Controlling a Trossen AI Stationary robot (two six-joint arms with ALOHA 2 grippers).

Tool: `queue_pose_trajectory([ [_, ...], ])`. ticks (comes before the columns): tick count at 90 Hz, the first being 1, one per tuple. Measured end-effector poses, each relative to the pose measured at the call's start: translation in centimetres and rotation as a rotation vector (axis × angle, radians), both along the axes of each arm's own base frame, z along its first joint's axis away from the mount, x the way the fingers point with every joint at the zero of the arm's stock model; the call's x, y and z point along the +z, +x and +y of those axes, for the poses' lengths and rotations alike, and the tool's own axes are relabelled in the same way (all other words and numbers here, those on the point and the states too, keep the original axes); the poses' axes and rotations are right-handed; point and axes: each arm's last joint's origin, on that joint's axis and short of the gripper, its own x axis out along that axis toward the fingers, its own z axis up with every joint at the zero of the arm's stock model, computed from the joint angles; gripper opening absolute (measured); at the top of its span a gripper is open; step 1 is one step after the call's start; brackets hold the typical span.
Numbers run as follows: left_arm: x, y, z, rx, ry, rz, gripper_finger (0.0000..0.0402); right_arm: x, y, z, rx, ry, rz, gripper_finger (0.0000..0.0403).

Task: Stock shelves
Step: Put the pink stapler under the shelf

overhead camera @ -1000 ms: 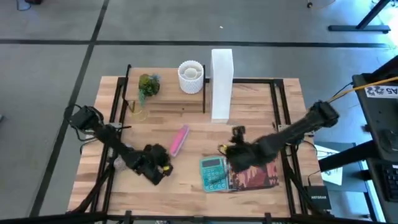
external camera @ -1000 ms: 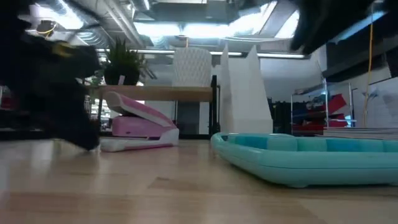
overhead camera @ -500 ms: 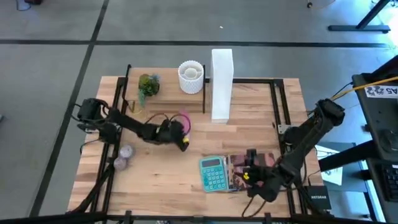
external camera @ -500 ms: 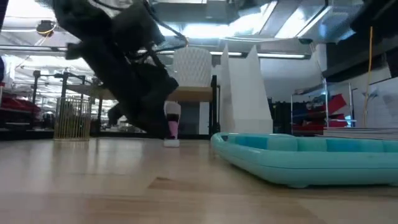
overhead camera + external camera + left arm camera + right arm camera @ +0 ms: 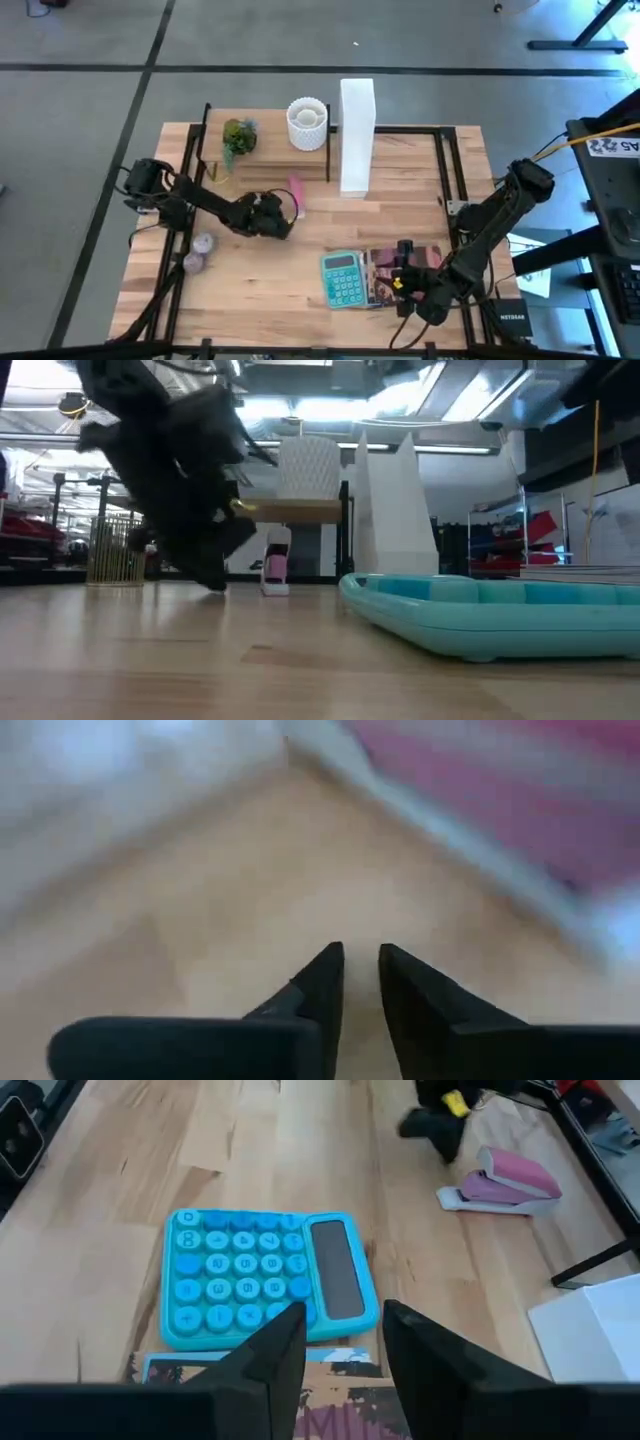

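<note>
Room: grey concrete floor is surrounding a light-wood surface in the middle of the high view.
Shelves: the shelves are sitting in the upper left part of the surface.
Containers: a white ribbed pot and a small plant are standing on the shelf board; what is in the pot cannot be told. A tall white file box is standing just right of the shelves.
Left hand: the left hand is hovering left of centre, just beside a pink stapler, fingers narrowly parted, gripping nothing.
Right hand: the right hand is hanging at lower right above a book, beside a teal calculator, fingers slightly apart, empty.
</note>
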Motion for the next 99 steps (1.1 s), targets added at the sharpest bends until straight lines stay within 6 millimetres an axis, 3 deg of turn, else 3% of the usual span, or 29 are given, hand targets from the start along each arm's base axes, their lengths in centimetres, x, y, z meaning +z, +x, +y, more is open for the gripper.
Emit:
queue_pose_trajectory([
  [24,-2.2,3.3,3.4,-0.035,0.006,-0.164,0.0021,0.0,0.0,0.0,-0.004,0.000,-0.006,0.0119],
  [49,-4.0,4.8,5.6,0.012,0.016,-0.337,0.0019,0.0,0.0,0.0,-0.005,0.004,-0.006,0.0119],
  [79,-3.1,5.2,5.8,0.045,0.044,-0.410,0.0019,0.1,0.1,0.0,-0.030,0.009,-0.027,0.0119],
  [99,-0.9,4.5,3.1,-0.029,0.006,-0.347,0.0019,0.0,0.1,0.0,-0.062,0.039,-0.039,0.0119],
])
